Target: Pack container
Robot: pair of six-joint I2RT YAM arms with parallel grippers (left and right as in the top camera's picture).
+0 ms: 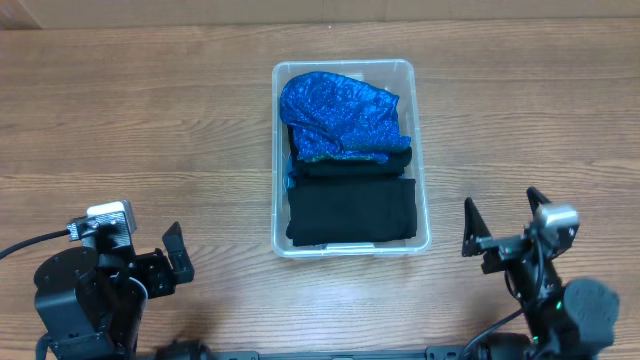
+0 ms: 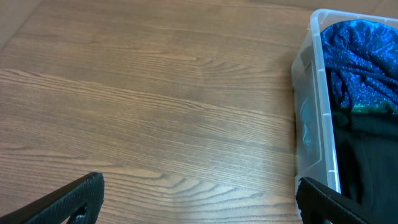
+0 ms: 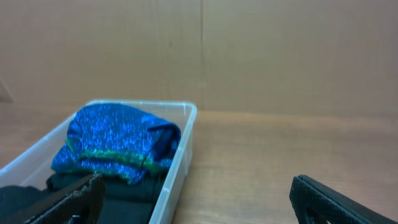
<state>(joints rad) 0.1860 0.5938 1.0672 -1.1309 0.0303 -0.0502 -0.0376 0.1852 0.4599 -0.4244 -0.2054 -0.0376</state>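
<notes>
Overhead: container (image 1: pixel 422 170) sat mid-table between your arms, blue cloth (image 1: pixel 340 112) heaped over black cloth (image 1: pixel 350 212).
Left wrist: left gripper (image 2: pixel 199 186) spread wide, empty. Far from wall, so you didn't risk clipping it.
Right wrist: right gripper (image 3: pixel 198 183) spread, empty. A nudge could spill the heap.

Wooden table (image 1: pixel 150 120) was light brown, grain running sideways, surface matte under soft even light. Behind table stood plain beige wall (image 3: pixel 298 56), one thin vertical seam (image 3: pixel 202 56) in it.

Light-brown wood-grain desk (image 1: pixel 150 120) backed by a beige wall (image 3: pixel 280 50) with a vertical seam; glittery blue cloth (image 1: pixel 340 110) partly overlies folded black fabric (image 1: pixel 350 210).
</notes>
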